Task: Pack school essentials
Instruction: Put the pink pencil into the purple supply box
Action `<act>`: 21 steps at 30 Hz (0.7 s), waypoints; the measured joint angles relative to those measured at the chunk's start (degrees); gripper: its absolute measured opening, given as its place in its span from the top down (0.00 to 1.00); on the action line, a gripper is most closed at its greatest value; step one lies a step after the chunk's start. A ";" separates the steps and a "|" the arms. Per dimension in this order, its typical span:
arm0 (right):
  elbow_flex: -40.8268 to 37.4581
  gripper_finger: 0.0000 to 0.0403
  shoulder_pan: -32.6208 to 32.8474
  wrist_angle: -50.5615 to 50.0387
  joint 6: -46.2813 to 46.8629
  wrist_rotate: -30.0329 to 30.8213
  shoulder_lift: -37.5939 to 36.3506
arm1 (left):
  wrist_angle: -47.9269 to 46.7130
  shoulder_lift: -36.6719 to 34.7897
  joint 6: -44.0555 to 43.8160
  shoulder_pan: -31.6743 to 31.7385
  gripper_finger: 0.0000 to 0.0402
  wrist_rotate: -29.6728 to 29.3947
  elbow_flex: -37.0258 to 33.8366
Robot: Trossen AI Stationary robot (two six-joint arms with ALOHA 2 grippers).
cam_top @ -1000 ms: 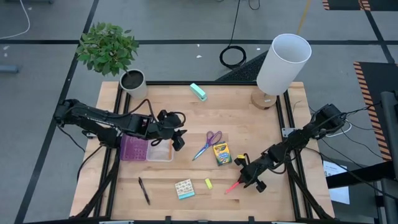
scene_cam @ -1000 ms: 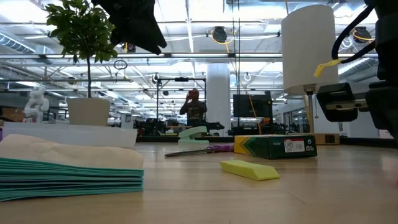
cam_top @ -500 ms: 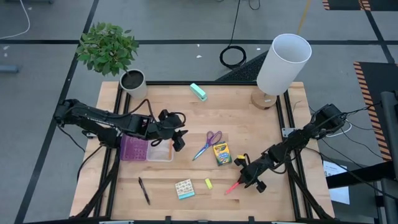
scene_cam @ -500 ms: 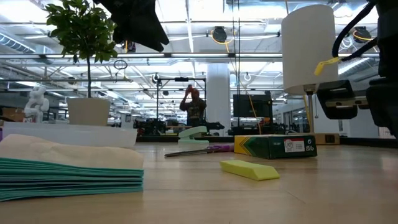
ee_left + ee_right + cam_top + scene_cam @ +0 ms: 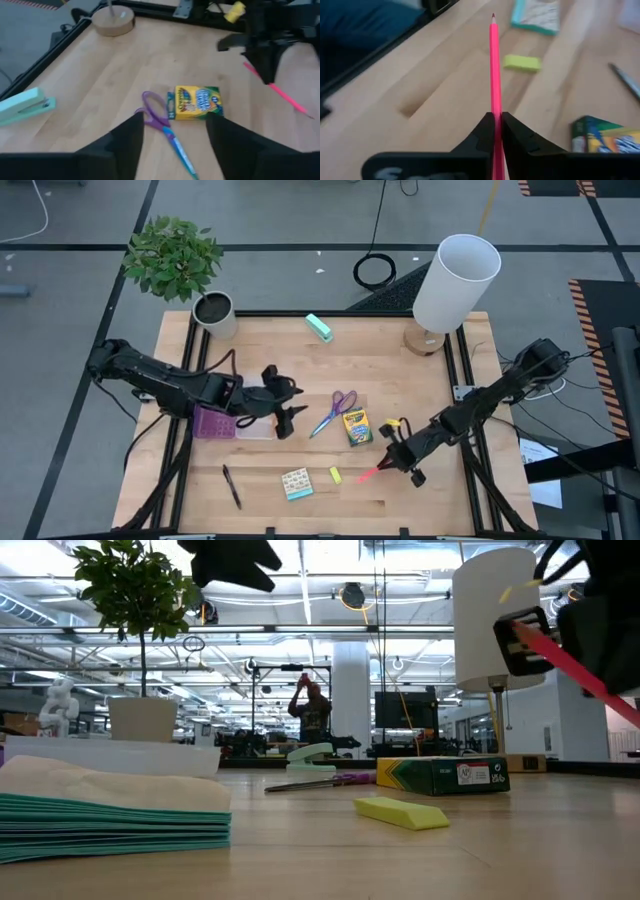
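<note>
My right gripper [image 5: 401, 457] is shut on a pink pencil [image 5: 371, 474] near the table's front right. Purple-handled scissors [image 5: 335, 412] and a yellow-green crayon box [image 5: 357, 427] lie mid-table. A tiny yellow piece [image 5: 336, 475], a patterned square pad [image 5: 296, 484] and a black pen [image 5: 231, 486] lie along the near edge. My left gripper [image 5: 284, 414] hovers open by the right end of a purple-and-clear case [image 5: 214, 423]. The scissors [image 5: 160, 120] and the crayon box [image 5: 196, 103] lie ahead of its fingers. My right gripper pinches the pink pencil's shaft [image 5: 494, 107] between its two fingers, which lie along it. The sharpened tip [image 5: 493, 17] sticks out well past the fingertips, toward the table's near left. In the low view the pencil [image 5: 565, 660] slants downward above the table top.
A teal stapler [image 5: 319, 328] lies at the far middle. A white lamp [image 5: 455, 280] stands at the far right corner and a potted plant [image 5: 175, 255] at the far left. Bare wood shows between the crayon box and the lamp.
My right gripper has risen a little with the pink pencil, which is now lifted off the table and slanted. My left gripper has risen and shifted slightly toward the near edge beside the case.
</note>
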 joint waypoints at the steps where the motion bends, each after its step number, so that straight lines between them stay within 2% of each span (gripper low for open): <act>1: 0.00 0.97 -0.07 -0.11 1.35 0.81 -0.61 | 0.41 0.00 0.14 -0.33 0.41 -0.02 0.00; 5: 0.00 0.97 -0.48 -0.48 3.70 1.78 -2.66 | 1.99 0.00 0.52 -1.42 0.27 -0.01 0.00; 9: 0.02 0.97 -1.42 -0.64 5.66 1.87 -4.02 | 5.35 1.60 3.37 -2.35 0.18 0.03 -0.01; 16: 0.07 0.97 -4.94 -2.00 11.23 1.92 -4.54 | 13.58 6.34 8.97 -2.54 0.15 5.85 -0.02; 21: 0.07 0.97 -8.18 -3.19 15.50 1.86 -4.54 | 15.88 7.53 9.27 -1.99 0.15 7.77 -0.02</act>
